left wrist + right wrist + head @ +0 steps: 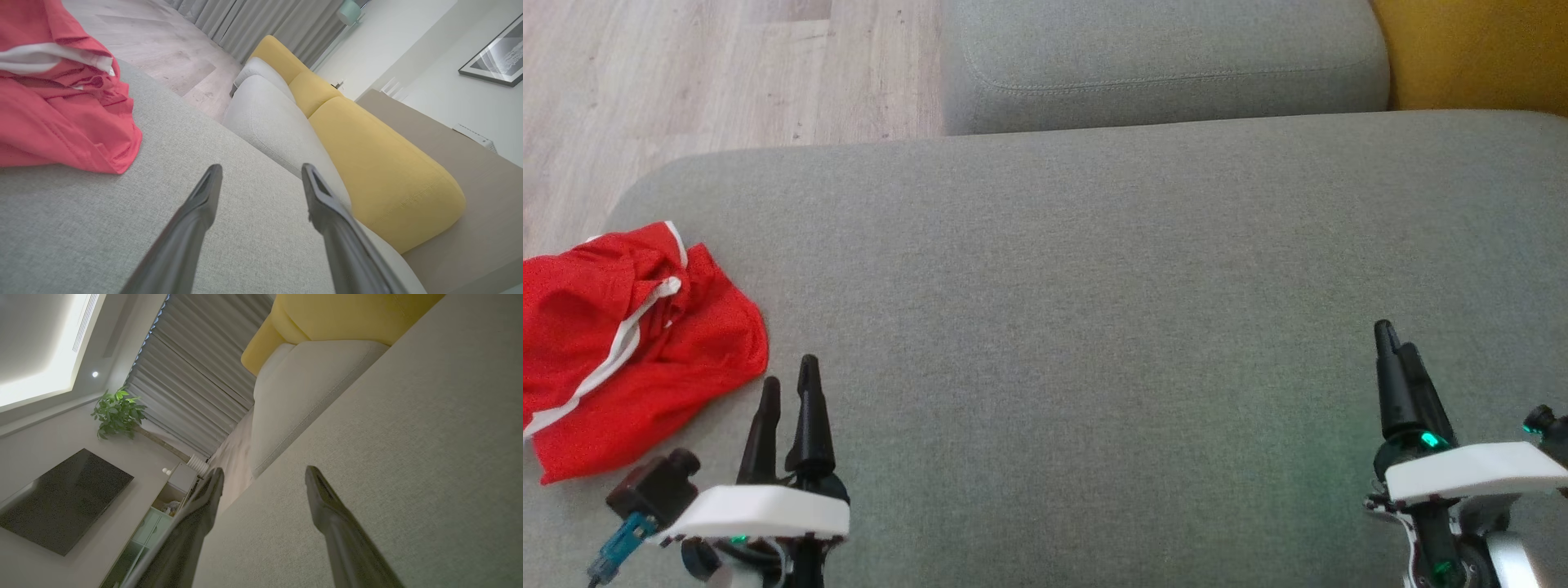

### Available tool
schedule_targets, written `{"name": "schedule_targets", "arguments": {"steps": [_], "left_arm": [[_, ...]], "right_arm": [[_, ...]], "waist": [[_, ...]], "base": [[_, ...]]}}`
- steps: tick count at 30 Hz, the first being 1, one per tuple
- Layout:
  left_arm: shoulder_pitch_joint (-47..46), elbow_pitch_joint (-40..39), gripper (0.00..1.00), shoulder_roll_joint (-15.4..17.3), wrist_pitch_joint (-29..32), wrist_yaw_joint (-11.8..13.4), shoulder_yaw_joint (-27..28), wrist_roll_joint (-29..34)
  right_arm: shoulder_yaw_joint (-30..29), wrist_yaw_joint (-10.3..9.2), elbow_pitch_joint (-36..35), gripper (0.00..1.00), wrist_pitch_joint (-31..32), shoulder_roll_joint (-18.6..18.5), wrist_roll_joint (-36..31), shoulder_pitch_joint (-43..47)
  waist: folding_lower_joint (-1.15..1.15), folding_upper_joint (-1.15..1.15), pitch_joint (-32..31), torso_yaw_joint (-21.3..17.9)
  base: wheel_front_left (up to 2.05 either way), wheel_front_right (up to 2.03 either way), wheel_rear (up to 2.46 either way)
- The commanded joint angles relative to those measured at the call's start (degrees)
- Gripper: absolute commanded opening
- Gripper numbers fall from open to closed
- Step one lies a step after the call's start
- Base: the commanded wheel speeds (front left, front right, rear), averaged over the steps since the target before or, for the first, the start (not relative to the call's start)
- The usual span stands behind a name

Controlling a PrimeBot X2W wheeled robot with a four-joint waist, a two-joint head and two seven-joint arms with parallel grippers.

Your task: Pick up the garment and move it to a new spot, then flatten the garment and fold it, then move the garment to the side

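Note:
The garment point(621, 347) is red with white trim and lies crumpled at the left edge of the grey sofa seat point(1094, 286). My left gripper point(788, 377) hovers just right of its lower corner, open and empty. In the left wrist view the garment point(61, 102) fills the upper left, apart from my left gripper point(261, 173). At the lower right, far from the cloth, my right gripper point(1392, 339) stands over bare cushion. The right wrist view shows my right gripper point(263, 475) open with nothing between its fingers.
A second grey cushion point(1160, 61) lies behind the seat, with a yellow backrest point(1474, 53) at the top right. Wooden floor point(686, 82) borders the seat at the upper left. The wide middle of the seat is bare fabric.

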Motion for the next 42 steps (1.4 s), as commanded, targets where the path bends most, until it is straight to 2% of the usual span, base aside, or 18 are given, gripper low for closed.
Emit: {"name": "schedule_targets", "arguments": {"steps": [1, 19, 42], "left_arm": [[-2.6, -2.0, 1.0, 1.1, -0.4, 0.2, 0.9, 0.9], [-3.4, -1.3, 1.0, 2.9, -3.5, 2.3, -2.0, 14.3], [-2.9, 0.3, 1.0, 4.4, -7.4, 5.6, -2.1, 27.4]], "right_arm": [[0.9, -0.02, -2.4, 1.0, 0.0, -0.9, -0.6, -1.8], [3.4, -0.03, -6.0, 1.0, 0.3, -1.3, -13.3, -0.8], [4.2, -0.04, -9.6, 1.0, 2.7, -0.6, -28.7, 0.9]], "waist": [[0.0, 0.0, 0.0, 0.0], [0.0, 0.0, -0.2, 0.1], [0.0, 0.0, -0.3, 0.2]], "base": [[0.0, 0.0, 0.0], [0.0, 0.0, 0.0], [0.0, 0.0, 0.0]]}}
